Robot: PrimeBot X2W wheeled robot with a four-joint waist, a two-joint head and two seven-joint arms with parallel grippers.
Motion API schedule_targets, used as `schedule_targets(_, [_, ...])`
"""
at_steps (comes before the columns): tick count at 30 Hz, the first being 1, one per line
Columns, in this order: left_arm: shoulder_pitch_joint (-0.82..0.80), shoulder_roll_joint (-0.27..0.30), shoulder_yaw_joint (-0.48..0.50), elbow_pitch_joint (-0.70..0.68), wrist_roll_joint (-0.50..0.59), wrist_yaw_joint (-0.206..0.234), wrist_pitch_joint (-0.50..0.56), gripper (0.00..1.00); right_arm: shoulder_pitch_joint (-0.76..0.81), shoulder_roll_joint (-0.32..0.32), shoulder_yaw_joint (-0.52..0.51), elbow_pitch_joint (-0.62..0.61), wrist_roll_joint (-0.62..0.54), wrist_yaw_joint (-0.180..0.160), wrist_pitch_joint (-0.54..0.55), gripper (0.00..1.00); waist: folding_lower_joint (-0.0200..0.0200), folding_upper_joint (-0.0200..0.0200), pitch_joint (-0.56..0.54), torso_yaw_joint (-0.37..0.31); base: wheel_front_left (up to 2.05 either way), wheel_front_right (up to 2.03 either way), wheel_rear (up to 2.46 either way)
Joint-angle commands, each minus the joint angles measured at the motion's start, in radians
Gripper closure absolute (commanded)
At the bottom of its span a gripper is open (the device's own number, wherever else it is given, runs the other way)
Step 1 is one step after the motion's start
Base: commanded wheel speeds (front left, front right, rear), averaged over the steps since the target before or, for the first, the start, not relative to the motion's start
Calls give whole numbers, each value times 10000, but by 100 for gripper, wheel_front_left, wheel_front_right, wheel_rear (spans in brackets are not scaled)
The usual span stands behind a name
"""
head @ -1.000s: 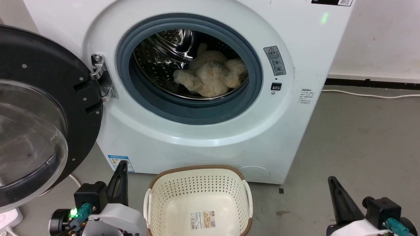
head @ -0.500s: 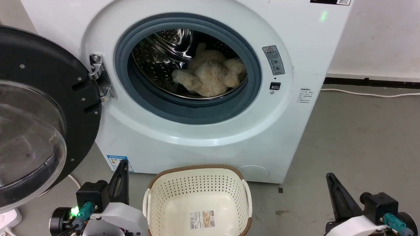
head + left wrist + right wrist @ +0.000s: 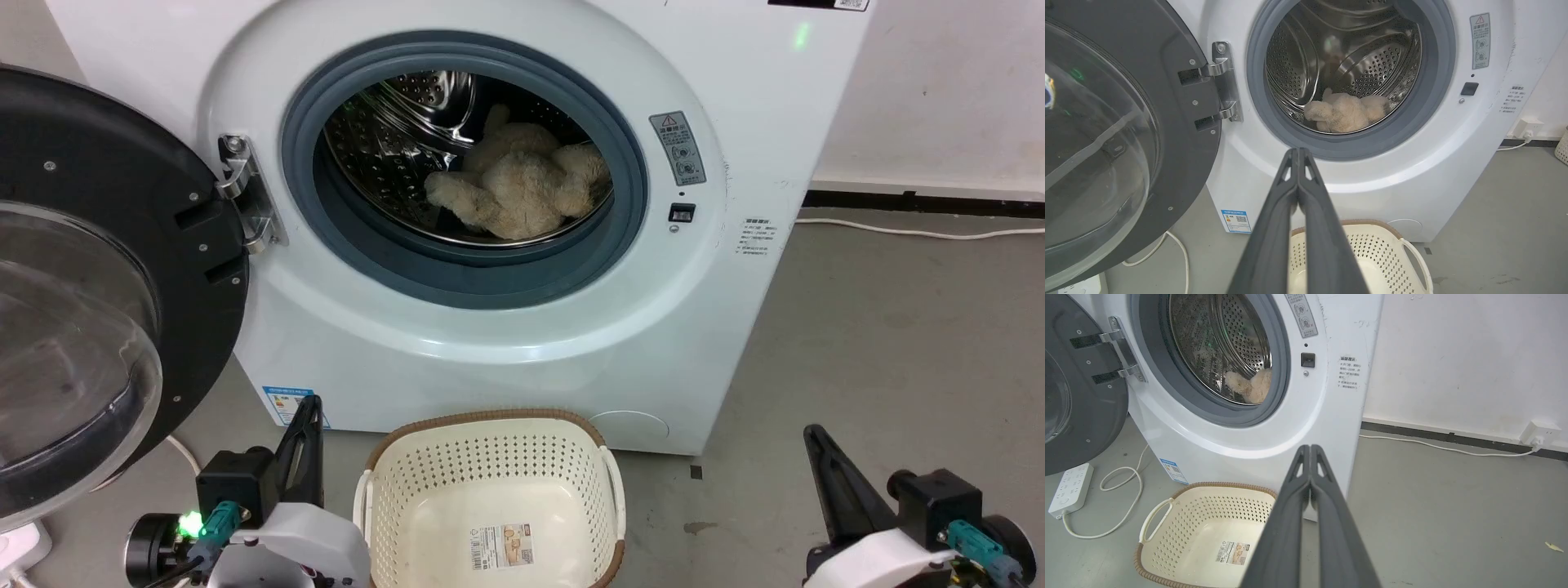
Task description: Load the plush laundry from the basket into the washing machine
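Left jaws: closed on nothing, the two fingers (image 3: pixel 1274 228) pressed together along their length, tips in the air low before the washer (image 3: pixel 506 351).
Right jaws: same, closed and holding nothing, fingers (image 3: pixel 1290 526) meeting at the tips, above the floor (image 3: pixel 882 343) to the right of the basket (image 3: pixel 490 418).
Basket: on the floor at the foot of the washer front, between the two arms. Inside, just its label (image 3: pixel 500 545).
Door (image 3: pixel 106 245): swung wide open to the left.
Plush (image 3: pixel 514 196): in the drum (image 3: pixel 384 155), lying on the drum bottom toward its right side, one stubby limb pointing left. Loading looks complete.

Handling, judged: light, soft, squashes readily; the pile gives friction, so slip is unlikely; not fragile. A shallow pinch may catch fur alone and pull free. Best holds: a limb near where it joins the body, or a deep pinch across the torso. The left-pointing limb is the easiest to reach.
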Motion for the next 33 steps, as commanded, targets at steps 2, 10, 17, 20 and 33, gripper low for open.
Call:
schedule_targets(2, [141, -69, 94, -65, 160, -62, 55, 100, -205, -3, 22, -115, -134, -6, 57, 100, 0, 0, 4, -6, 0, 0, 0])
schedule_targets(10, [153, -229, 246, -103, 445, -163, 140, 100, -268, -4, 35, -208, -264, -6, 221, 100, 0, 0, 18, -31, 0, 0, 0])
schedule_targets(17, [163, -368, 379, -137, 695, -252, 214, 100, -323, -4, 46, -288, -378, -7, 365, 100, 0, 0, 30, -53, 0, 0, 0])
schedule_targets(20, [167, -427, 435, -151, 801, -289, 245, 100, -346, -4, 51, -323, -426, -7, 426, 100, 0, 0, 35, -63, 0, 0, 0])
schedule_targets(33, [181, -613, 613, -197, 1134, -407, 344, 100, -419, -4, 66, -430, -578, -7, 618, 100, 0, 0, 51, -92, 0, 0, 0])
